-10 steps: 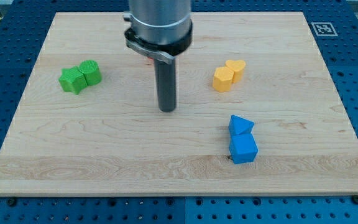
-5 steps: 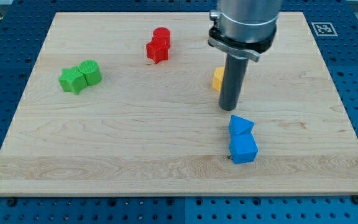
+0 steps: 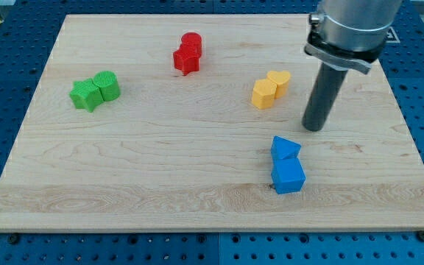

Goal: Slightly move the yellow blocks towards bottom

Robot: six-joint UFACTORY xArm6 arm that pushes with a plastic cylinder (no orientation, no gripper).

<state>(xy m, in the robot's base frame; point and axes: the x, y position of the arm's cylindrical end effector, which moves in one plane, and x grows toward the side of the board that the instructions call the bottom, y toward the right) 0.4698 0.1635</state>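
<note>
Two yellow blocks touch each other right of the board's middle: a hexagon-like block (image 3: pixel 263 93) and a heart-shaped block (image 3: pixel 279 81) just above and to its right. My tip (image 3: pixel 313 128) rests on the board to the right of them and a little lower, apart from both. It is also above and to the right of the blue blocks.
Two blue blocks, a triangle (image 3: pixel 285 148) and a cube (image 3: pixel 288 176), sit below the yellow pair. Two red blocks (image 3: pixel 187 53) lie near the view's top. Two green blocks (image 3: pixel 94 90) lie at the left. The wooden board (image 3: pixel 124 169) ends well to the right of my tip.
The rod has swept from the board's middle to the right, passing in front of the yellow blocks, and now stands to their right. No block has moved.
</note>
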